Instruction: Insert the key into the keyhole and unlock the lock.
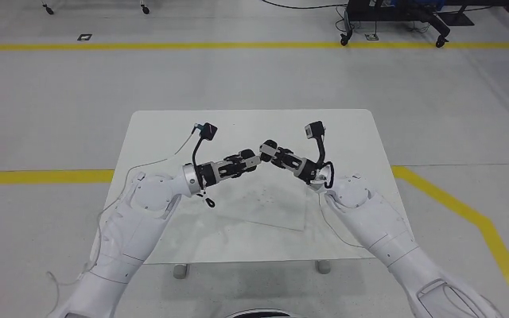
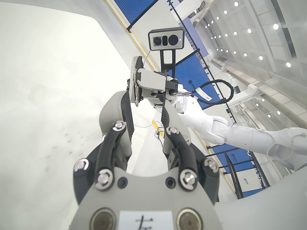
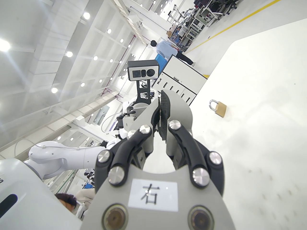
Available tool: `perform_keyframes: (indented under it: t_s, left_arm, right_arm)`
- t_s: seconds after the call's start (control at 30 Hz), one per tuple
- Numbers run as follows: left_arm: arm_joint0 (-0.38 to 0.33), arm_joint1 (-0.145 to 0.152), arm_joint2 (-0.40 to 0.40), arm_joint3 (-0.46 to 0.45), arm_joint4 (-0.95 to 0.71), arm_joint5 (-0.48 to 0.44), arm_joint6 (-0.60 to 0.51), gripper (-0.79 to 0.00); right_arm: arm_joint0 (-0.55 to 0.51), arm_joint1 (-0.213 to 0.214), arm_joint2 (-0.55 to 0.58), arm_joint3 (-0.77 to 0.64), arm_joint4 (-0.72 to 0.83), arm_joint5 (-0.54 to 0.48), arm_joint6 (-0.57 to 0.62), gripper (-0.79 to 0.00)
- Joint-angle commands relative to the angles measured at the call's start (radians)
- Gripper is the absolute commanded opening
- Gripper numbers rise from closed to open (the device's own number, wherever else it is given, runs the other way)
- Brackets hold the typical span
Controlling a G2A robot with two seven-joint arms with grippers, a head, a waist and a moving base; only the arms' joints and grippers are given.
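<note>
Right gripper (image 3: 160,101) fingers pinch the key (image 2: 136,92) (thin, edge-on); left gripper (image 2: 146,108) fingers stand apart; lock (image 3: 218,108) lies on table (image 3: 263,72).

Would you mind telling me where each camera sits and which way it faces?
Top view: above the arms, looking down at the table; both arms converge mid-table.
Left wrist view: on the left wrist, facing along the open left gripper towards the right gripper holding the key.
Right wrist view: on the right wrist, facing past its shut fingers; the padlock lies on the table beyond.
Shared: each wrist view shows the other arm's wrist camera.
</note>
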Motion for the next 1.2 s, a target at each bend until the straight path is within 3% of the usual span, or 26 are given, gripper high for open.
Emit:
perform_keyframes:
  t_s: [0.0,0.1,0.2,0.3,1.13,1.17]
  left_arm:
    - [-0.002,0.0,0.003,0.003,0.0,0.003,0.0,-0.539]
    - [-0.007,0.0,0.007,0.008,0.002,0.007,-0.001,-0.563]
    - [-0.012,-0.001,0.012,0.013,0.007,0.01,-0.004,-0.717]
    - [-0.016,-0.001,0.016,0.018,0.007,0.011,-0.003,-0.785]
    - [-0.017,0.004,-0.011,0.039,-0.019,0.032,0.026,-0.785]
    - [-0.016,0.004,-0.012,0.039,-0.02,0.031,0.025,-0.656]
  right_arm:
    - [0.0,-0.002,0.001,0.0,-0.002,0.001,0.0,-0.785]
    - [-0.001,-0.004,0.003,0.001,-0.005,0.004,0.004,-0.785]
    - [0.0,-0.006,0.006,0.002,-0.004,0.009,0.008,-0.785]
    - [0.001,-0.008,0.008,0.005,-0.005,0.011,0.011,-0.785]
    - [-0.003,-0.011,0.057,-0.003,0.037,0.028,0.11,-0.785]
    - [-0.003,-0.012,0.057,-0.002,0.036,0.028,0.112,-0.785]
